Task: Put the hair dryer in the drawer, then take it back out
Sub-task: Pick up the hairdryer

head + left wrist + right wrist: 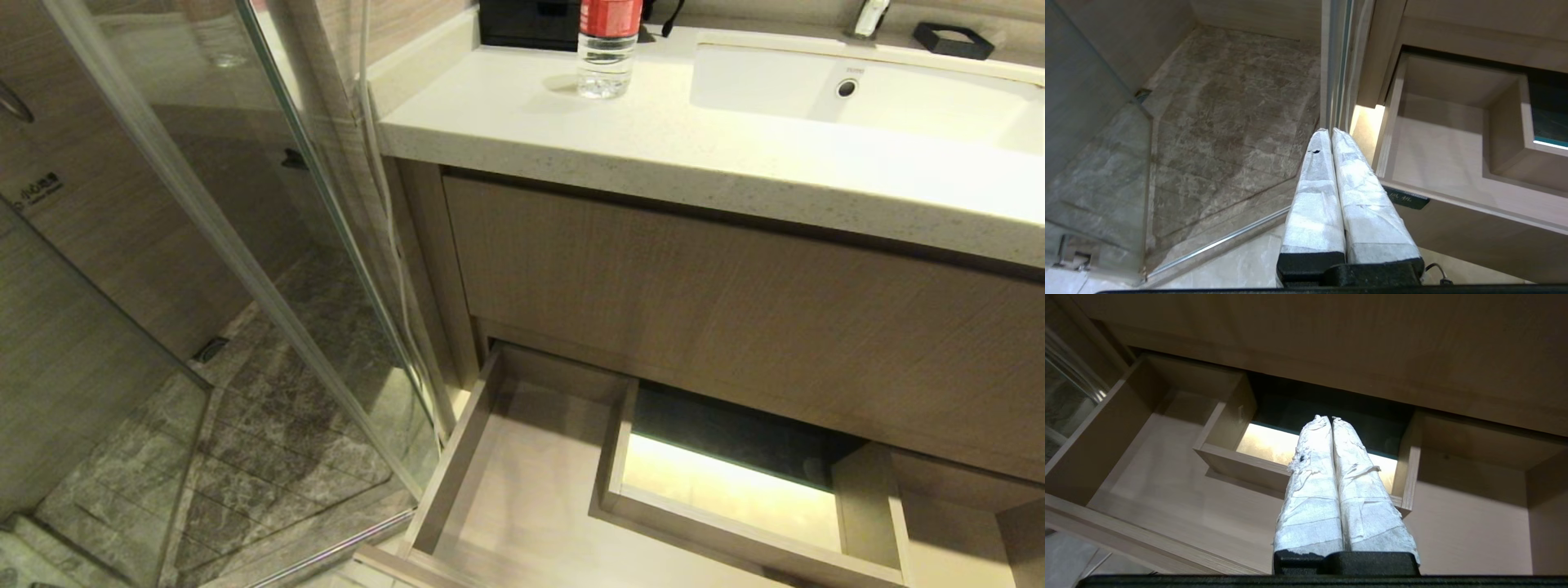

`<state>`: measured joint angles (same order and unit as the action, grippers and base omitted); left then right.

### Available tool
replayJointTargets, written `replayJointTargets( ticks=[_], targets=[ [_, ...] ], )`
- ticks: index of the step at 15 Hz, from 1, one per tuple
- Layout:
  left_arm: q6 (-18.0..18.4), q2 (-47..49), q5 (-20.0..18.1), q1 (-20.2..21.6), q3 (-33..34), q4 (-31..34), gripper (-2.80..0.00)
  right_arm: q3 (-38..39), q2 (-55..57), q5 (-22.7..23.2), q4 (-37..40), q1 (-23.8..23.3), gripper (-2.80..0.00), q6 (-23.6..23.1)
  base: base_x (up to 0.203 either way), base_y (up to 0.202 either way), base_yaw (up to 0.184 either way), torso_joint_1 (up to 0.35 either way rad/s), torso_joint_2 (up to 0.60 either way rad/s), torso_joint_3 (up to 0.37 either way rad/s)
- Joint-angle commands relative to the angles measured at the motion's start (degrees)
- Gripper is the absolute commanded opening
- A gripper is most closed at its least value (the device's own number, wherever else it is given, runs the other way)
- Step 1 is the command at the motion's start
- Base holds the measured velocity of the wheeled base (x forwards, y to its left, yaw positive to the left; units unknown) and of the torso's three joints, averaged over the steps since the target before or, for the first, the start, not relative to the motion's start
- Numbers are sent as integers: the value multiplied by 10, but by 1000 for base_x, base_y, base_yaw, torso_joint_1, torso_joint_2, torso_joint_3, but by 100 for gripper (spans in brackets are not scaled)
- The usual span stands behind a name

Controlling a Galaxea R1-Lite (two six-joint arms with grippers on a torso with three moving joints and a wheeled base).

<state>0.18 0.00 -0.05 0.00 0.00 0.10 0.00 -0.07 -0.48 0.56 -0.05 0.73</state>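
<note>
Two grippers, left gripper [1331, 131] over the shower-side floor and right gripper [1330, 418] above the drawer [457, 465], are both clenched and holding nothing. Drawer stands open and bare. Hair dryer appears in no view, so placing and retrieving both seem left to do.

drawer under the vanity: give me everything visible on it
The drawer is pulled open below the vanity's wood-grain front panel, beside the glass shower door. Light-brown wood-grain walls, pale flat floor, a boxed cutout at mid-back showing lit floor beneath. A small black tag sits on its front. Nothing lies inside; neither gripper touches it.
</note>
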Motion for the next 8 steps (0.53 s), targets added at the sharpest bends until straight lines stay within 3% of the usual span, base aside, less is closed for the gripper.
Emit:
replayJointTargets(
  ticks=[1, 8],
  targets=[
    [0, 0, 0, 0, 0, 0, -280, 1, 2, 0, 0, 0, -280, 1, 0, 0, 0, 0, 0, 0],
    [0, 0, 0, 0, 0, 0, -280, 1, 2, 0, -1, 0, -280, 1, 0, 0, 0, 0, 0, 0]
  ],
)
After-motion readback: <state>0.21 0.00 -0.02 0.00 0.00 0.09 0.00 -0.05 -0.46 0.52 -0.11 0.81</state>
